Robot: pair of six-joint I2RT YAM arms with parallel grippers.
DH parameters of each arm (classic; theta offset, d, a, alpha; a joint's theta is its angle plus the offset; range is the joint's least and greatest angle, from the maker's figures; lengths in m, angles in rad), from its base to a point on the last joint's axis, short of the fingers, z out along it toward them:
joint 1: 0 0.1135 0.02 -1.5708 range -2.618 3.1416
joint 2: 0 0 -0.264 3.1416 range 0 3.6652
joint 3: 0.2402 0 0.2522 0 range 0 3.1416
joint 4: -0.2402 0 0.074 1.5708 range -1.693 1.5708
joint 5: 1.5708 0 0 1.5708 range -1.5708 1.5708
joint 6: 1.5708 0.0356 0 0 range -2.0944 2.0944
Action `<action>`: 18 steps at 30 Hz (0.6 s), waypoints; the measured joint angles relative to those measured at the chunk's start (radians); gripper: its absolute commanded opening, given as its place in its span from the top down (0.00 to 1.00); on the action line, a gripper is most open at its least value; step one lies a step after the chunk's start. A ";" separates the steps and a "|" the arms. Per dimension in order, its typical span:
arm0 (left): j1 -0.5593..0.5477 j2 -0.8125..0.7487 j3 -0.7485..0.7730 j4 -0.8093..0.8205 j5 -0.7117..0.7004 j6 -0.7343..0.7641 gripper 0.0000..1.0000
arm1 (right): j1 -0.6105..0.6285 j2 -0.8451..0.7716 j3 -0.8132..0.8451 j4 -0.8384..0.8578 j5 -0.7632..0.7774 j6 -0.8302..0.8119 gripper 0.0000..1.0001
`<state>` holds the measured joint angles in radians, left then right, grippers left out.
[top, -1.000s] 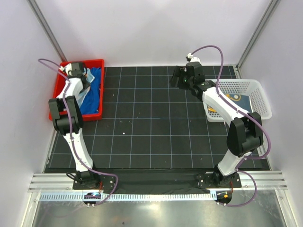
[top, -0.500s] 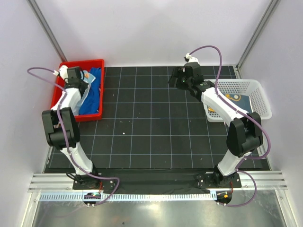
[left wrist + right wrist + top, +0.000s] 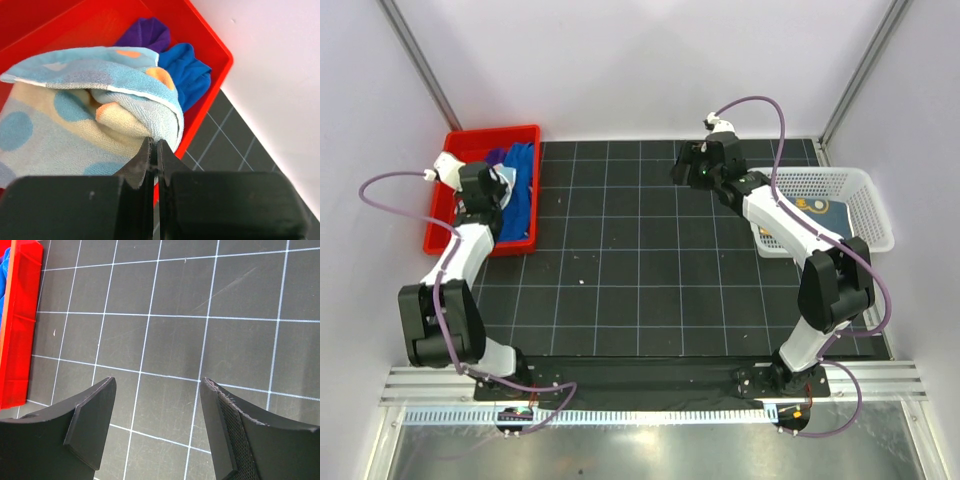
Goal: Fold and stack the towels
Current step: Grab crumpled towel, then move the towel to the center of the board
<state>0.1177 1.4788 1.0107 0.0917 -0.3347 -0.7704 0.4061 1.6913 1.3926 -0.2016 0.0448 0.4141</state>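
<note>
My left gripper (image 3: pixel 155 146) is shut on the edge of the patterned towel (image 3: pixel 90 95), a pale blue and cream cloth with orange and blue spots, bunched over the red tray (image 3: pixel 210 42). The royal blue towel (image 3: pixel 187 75) and the purple towel (image 3: pixel 145 32) lie crumpled in the tray's far corner. In the top view the left gripper (image 3: pixel 488 186) is over the tray beside the blue towel (image 3: pixel 523 185). My right gripper (image 3: pixel 692 170) is open and empty above the black mat; in its wrist view its fingers (image 3: pixel 157 382) frame bare grid squares.
The red tray (image 3: pixel 470 140) sits at the mat's far left corner and shows at the left edge of the right wrist view (image 3: pixel 20 325). A white mesh basket (image 3: pixel 865 190) at the right holds a dark folded item (image 3: pixel 815 212). White walls close in on both sides.
My left gripper has pulled back toward the near side of the tray with the patterned towel in it, and its elbow has swung down and left. My right gripper has drifted slightly left.
</note>
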 measured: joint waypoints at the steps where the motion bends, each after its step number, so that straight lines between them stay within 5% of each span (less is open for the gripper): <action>1: -0.008 -0.015 -0.015 0.007 -0.007 -0.003 1.00 | 0.001 0.000 0.000 0.000 -0.001 0.000 0.25; 8: -0.127 -0.118 -0.054 0.034 -0.066 -0.007 1.00 | 0.006 0.000 -0.002 0.014 -0.008 0.000 0.25; 18: -0.471 -0.135 -0.037 -0.032 -0.195 0.021 1.00 | 0.006 -0.015 -0.018 0.015 0.000 -0.013 0.25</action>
<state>-0.3531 1.3441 0.9741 0.0597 -0.5293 -0.7494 0.4126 1.6760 1.3750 -0.1864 0.0452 0.4015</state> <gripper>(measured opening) 0.039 0.747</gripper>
